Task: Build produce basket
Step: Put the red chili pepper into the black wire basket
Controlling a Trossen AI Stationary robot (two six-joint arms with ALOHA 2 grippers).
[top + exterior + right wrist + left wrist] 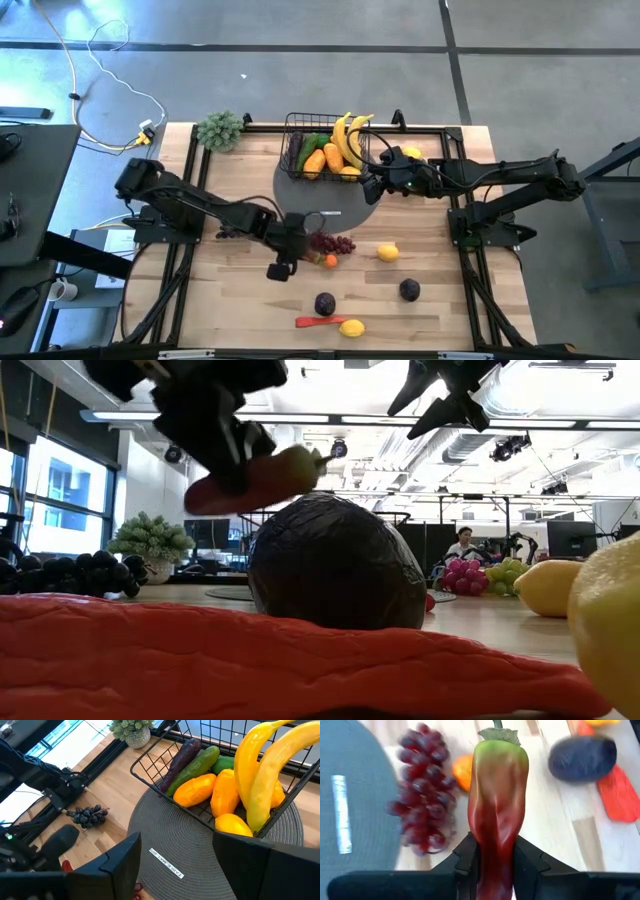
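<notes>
From above, the left gripper (283, 268) hangs over the middle of the wooden tabletop (440, 315), with red grapes (335, 243) and a small orange fruit (331, 261) just beside it. The basket (322, 150) sits at the far edge on a flat grey round mat (290, 190), and it already holds bananas (350, 140), orange pieces and something green. The right gripper (372, 187) waits next to the basket with its fingers spread and nothing in them. A lemon (388, 253), two dark plums (409, 290), a red chilli (318, 322) and another lemon (351, 327) lie loose on the wood. A leafy green bunch (220, 130) stands at the far left corner. In the low view, the left gripper (232, 465) holds a red pepper (255, 478) up in the air above a dark plum (335, 565). Behind is a big room with bright ceiling lights, windows and a person far off. In the left wrist view, the fingers (470, 857) pinch the red pepper (497, 805) tight around its lower part. I think the step is carrying this pepper to the basket. Next it should move across, over the basket rim, and let go in a free spot. In the right wrist view, the basket (165, 785) is close, with a cucumber (192, 767), a dark eggplant (181, 755) and bananas (260, 765) inside.
</notes>
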